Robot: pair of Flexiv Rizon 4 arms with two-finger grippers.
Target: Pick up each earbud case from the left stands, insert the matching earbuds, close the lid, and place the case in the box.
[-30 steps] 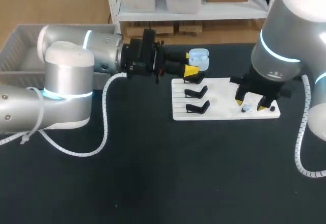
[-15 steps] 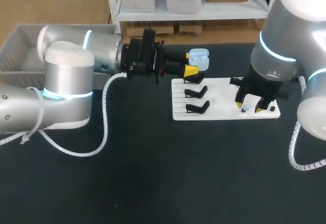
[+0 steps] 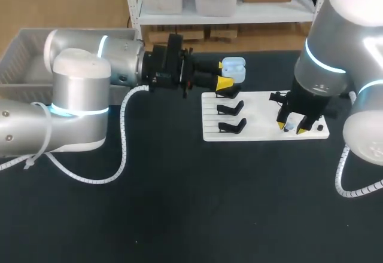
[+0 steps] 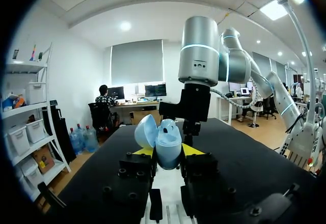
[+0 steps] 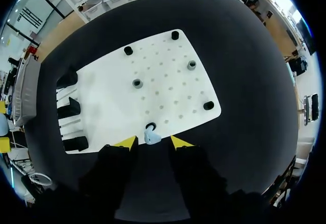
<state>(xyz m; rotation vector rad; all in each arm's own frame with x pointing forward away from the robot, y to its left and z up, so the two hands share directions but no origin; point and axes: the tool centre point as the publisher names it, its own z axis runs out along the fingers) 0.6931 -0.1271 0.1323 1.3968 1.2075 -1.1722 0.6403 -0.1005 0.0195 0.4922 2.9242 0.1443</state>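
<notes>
Earbud case (image 4: 164, 141): light blue, lid hinged open, long axis roughly along the fingers, open mouth pointed up. It was held off the table, pinched from both sides by the left gripper (image 4: 168, 151), above the black stands (image 3: 230, 116). On the white board (image 5: 168, 81), a pale earbud (image 5: 151, 137) was seen between the spread fingers of the right gripper (image 5: 151, 142), untouched.
</notes>
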